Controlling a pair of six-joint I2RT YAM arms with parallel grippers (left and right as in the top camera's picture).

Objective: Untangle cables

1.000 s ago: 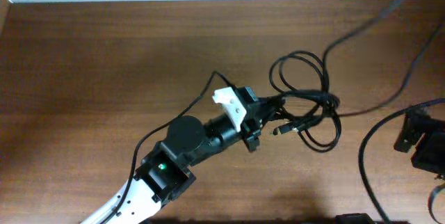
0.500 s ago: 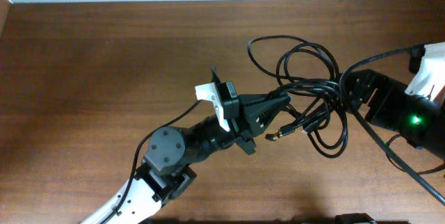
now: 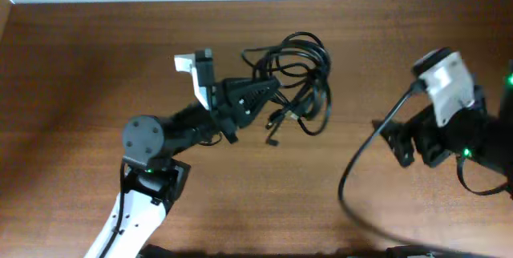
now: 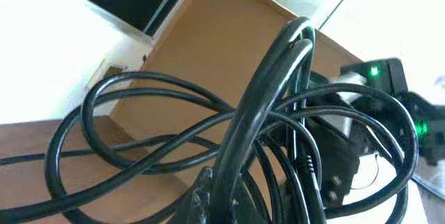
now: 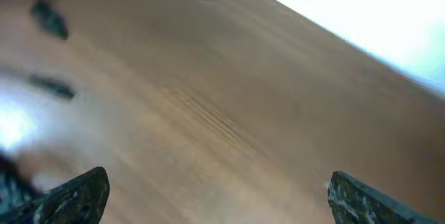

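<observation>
The left gripper (image 3: 268,91) reaches toward the middle of the worktop (image 3: 96,66), its jaws drawn together into a narrow point that bites into the near side of the cables (image 3: 303,66). The cables form one knotted bunch of overlapping loops just beyond the jaws, above the centre of the worktop, with two plug ends (image 3: 272,135) hanging out on the near side. In the left wrist view the same loops (image 4: 243,126) crowd the lens, several strands crossing and running down together toward the bottom edge. The right gripper (image 5: 222,197) is well apart, over bare wood on the right, its jaws spread wide with nothing between the fingertips (image 5: 76,195).
</observation>
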